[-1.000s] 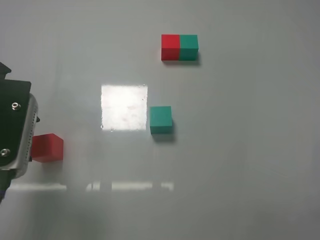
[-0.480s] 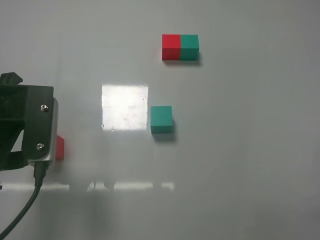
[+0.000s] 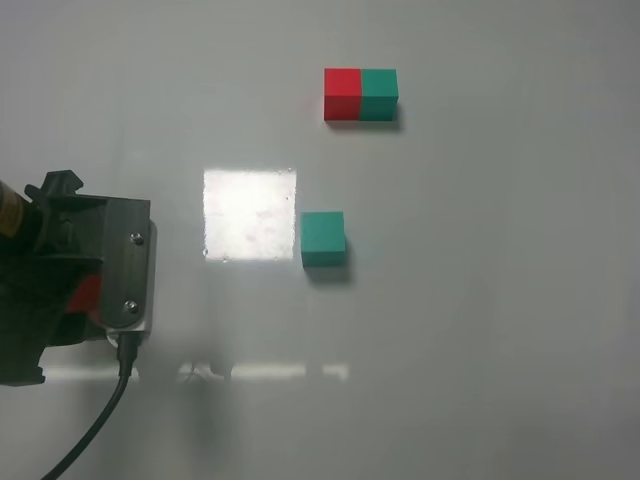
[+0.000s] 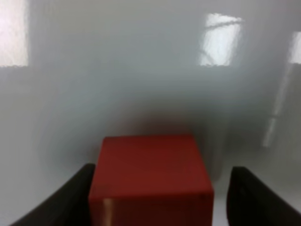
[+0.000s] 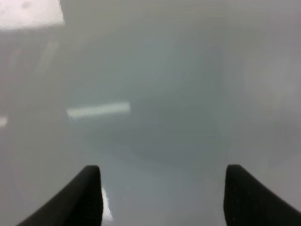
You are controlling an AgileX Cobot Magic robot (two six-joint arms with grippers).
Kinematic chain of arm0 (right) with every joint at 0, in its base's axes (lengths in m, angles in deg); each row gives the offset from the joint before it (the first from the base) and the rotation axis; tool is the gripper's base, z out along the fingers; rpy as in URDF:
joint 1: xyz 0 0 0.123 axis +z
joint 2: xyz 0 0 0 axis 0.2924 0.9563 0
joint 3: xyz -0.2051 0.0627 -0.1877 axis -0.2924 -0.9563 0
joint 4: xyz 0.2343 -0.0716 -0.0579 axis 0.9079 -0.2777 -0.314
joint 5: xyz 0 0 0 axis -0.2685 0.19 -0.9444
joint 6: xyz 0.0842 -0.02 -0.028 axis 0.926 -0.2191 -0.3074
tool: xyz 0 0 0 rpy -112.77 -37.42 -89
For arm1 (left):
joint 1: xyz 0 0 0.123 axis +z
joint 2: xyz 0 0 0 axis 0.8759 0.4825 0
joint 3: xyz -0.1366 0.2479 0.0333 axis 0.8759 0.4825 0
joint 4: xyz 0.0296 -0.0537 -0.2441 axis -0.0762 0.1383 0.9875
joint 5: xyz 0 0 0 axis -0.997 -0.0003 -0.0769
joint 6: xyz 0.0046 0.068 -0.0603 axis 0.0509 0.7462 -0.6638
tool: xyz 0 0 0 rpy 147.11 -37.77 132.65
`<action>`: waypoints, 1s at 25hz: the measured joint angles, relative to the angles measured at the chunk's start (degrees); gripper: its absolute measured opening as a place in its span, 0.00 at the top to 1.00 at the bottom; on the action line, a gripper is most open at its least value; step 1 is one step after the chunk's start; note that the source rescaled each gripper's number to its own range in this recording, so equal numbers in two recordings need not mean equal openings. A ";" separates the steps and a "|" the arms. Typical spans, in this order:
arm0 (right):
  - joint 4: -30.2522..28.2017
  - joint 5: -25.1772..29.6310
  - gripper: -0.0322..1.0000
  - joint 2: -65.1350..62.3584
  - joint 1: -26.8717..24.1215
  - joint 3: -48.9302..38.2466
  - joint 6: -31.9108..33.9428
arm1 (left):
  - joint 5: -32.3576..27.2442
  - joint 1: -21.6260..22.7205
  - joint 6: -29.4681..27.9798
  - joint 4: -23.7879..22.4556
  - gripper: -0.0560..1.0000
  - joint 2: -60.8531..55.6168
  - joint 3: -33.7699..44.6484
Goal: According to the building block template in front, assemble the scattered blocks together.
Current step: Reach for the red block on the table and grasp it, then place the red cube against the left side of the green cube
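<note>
Two loose cubes lie well apart on the white table (image 3: 480, 300). We see the green cube (image 3: 323, 238) in the open near the middle, just beside a bright square patch of glare (image 3: 249, 214), and the red cube (image 4: 150, 176) far to the left, where the high view shows only a sliver of it under the left arm (image 3: 75, 270). The building block template (image 3: 360, 95) sits toward the top of the high view, its red half on the left and its green half on the right, joined flush, well apart from both cubes. From the left wrist we find the left gripper (image 4: 161, 172) spread wide with the red cube between its dark fingers (image 4: 61, 202); one finger looks to be right against the cube's side, perhaps touching, though the blur keeps us from being sure, while the other stands clear of it. The right gripper (image 5: 162, 169) is likewise spread wide, over bare table.
</note>
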 joint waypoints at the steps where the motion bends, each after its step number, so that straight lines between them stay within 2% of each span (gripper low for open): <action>1: 0.00 0.00 0.59 0.00 0.00 0.00 0.00 | 0.00 0.00 -0.07 -0.07 0.69 0.00 0.00; 2: 0.00 0.00 0.59 0.00 0.00 0.00 0.00 | 0.00 0.00 -0.12 -0.15 0.95 0.00 0.00; 9: 0.00 0.00 0.59 0.00 0.00 0.00 0.00 | -1.08 0.00 -0.01 -0.21 0.95 0.00 -0.33; 12: 0.00 0.00 0.59 0.00 0.00 0.00 0.00 | -4.27 -0.36 -0.01 0.19 0.95 0.00 -2.85; 15: 0.00 0.00 0.59 0.00 0.00 0.00 0.00 | -8.68 -2.56 -0.07 0.88 0.95 -0.05 -8.39; 20: 0.00 0.00 0.59 0.00 0.00 0.00 0.00 | -9.91 -7.87 -0.29 1.07 0.95 -0.05 -16.18; 25: 0.00 0.00 0.59 0.00 0.00 0.00 0.00 | -10.20 -9.78 -2.54 0.34 0.95 -0.05 -17.44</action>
